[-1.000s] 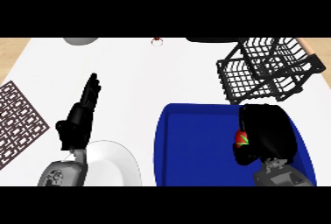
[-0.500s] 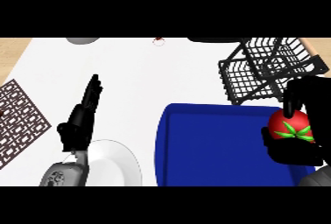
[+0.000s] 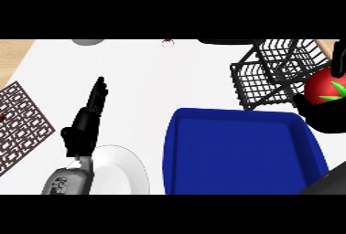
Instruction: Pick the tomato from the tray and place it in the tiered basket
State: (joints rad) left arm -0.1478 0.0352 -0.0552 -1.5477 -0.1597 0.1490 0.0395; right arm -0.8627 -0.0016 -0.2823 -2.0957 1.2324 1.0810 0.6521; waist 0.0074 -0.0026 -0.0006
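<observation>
A red tomato (image 3: pixel 325 88) with a green stem is held in my right hand (image 3: pixel 329 116) at the view's right edge, raised above the right end of the blue tray (image 3: pixel 236 151). The black fingers curl round it from below and behind. The black wire tiered basket (image 3: pixel 273 73) stands just left of and behind the tomato, beyond the tray's far right corner. My left hand (image 3: pixel 84 123) rests open on the left of the counter, fingers straight and pointing away, apart from the tray.
A white plate (image 3: pixel 121 171) lies at the front beside my left forearm. A brown patterned mat (image 3: pixel 20 123) lies at the left edge. A grey object (image 3: pixel 88 42) and a dark one (image 3: pixel 226 41) show at the counter's back edge.
My right hand has lifted the tomato off the tray, up and to the right, toward the basket. The left hand has stayed still.
</observation>
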